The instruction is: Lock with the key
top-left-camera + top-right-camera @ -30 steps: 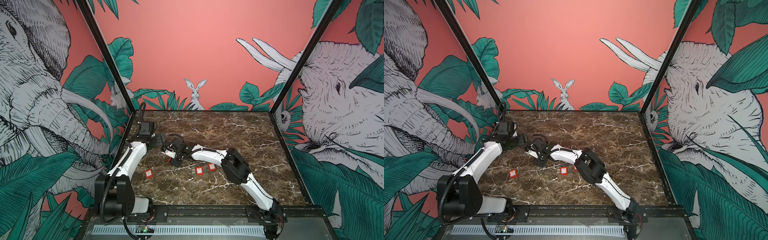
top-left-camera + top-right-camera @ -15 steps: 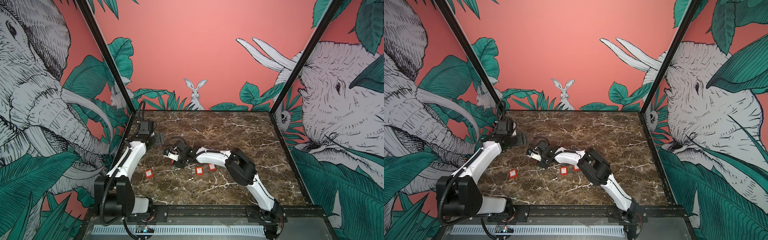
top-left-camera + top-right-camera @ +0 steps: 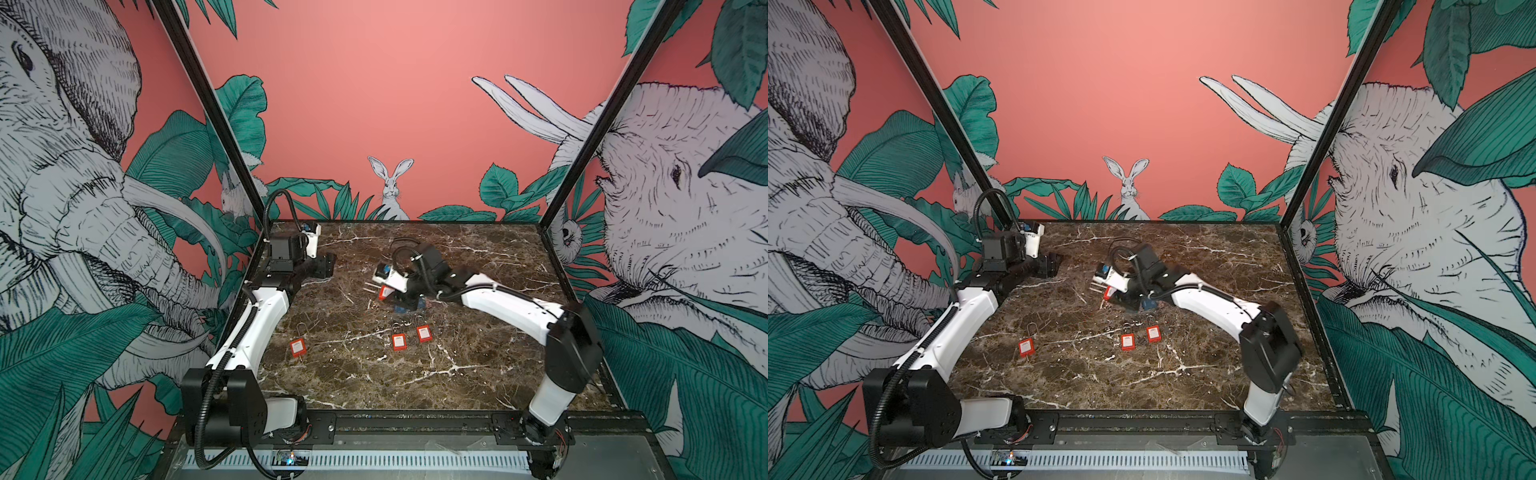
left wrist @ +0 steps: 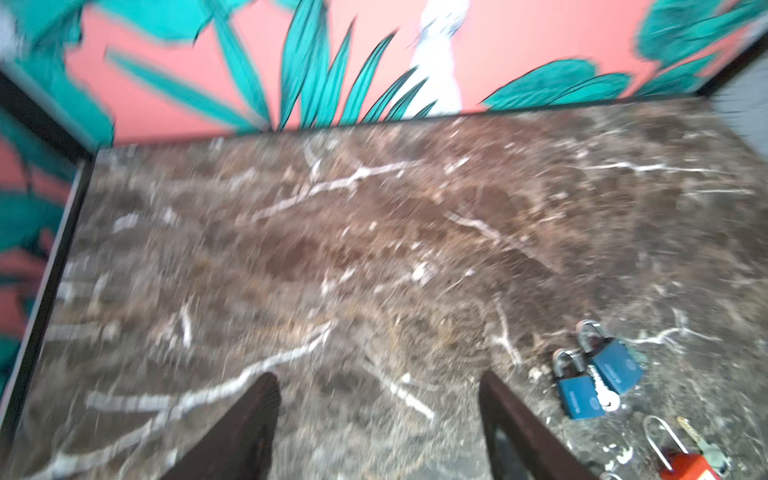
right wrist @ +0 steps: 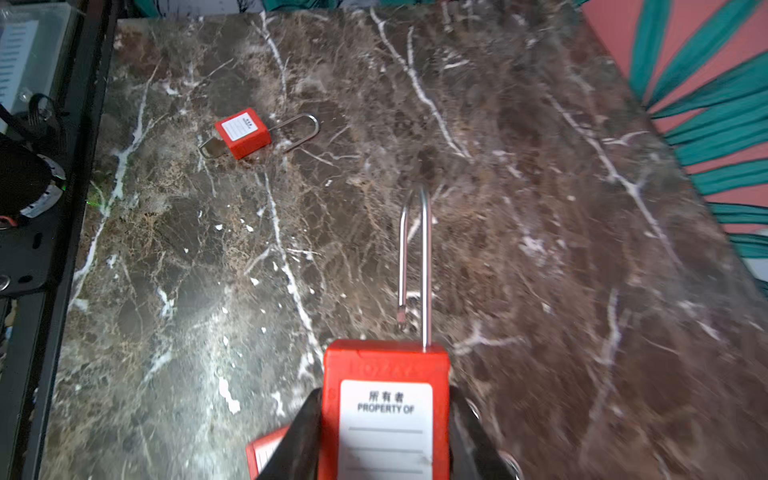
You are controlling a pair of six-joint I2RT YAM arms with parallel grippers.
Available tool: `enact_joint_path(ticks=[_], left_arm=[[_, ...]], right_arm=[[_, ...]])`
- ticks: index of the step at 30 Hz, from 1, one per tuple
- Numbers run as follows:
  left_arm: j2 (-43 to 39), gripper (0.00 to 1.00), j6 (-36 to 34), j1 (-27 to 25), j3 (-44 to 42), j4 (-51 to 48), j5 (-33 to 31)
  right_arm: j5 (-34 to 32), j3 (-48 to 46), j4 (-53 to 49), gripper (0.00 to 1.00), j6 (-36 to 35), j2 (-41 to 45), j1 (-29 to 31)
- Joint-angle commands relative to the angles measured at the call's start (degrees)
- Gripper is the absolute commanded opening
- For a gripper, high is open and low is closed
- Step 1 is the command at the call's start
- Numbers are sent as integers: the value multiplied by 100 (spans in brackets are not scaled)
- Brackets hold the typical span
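**Padlock grasped mid-table**
Right gripper [image 5: 384,419] clamps the red padlock [image 5: 386,370], shackle open, near the centre of the marble table [image 3: 478,257]. Left gripper [image 4: 378,386], jaws apart and empty, hovers at ten o'clock beside the edge; bare marble lies toward two o'clock.

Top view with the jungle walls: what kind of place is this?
Likely a robot training booth: two white-and-black robot arms at a brown marble-patterned tabletop, red plastic padlocks laid out, painted elephant-and-rabbit walls around.
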State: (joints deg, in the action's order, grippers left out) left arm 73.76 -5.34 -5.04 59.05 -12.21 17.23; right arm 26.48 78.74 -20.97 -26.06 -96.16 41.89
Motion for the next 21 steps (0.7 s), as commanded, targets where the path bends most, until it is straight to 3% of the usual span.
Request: enact_joint_path(ticks=[1, 4, 8, 11, 17, 21], left_arm=[[-278, 74, -1634, -243, -294, 571, 1474], [-505, 71, -3197, -663, -622, 519, 2303], [-509, 63, -3802, -901, -808, 791, 3506], [-293, 56, -4478, -974, -580, 211, 4239], [32, 49, -4979, -1394, -295, -262, 4287], [333, 43, -4842, -1556, -158, -140, 4240]], right_arm=[[585, -165, -829, 23, -630, 385, -261], [836, -136, -1341, 23, -799, 716, -604], [1020, -62, -1745, 23, -924, 942, -837], [943, -99, -1880, 23, -1051, 1096, -891], [1015, -104, -1974, 22, -1148, 1226, -893], [1061, -135, -1920, 22, -1194, 1300, -893]])
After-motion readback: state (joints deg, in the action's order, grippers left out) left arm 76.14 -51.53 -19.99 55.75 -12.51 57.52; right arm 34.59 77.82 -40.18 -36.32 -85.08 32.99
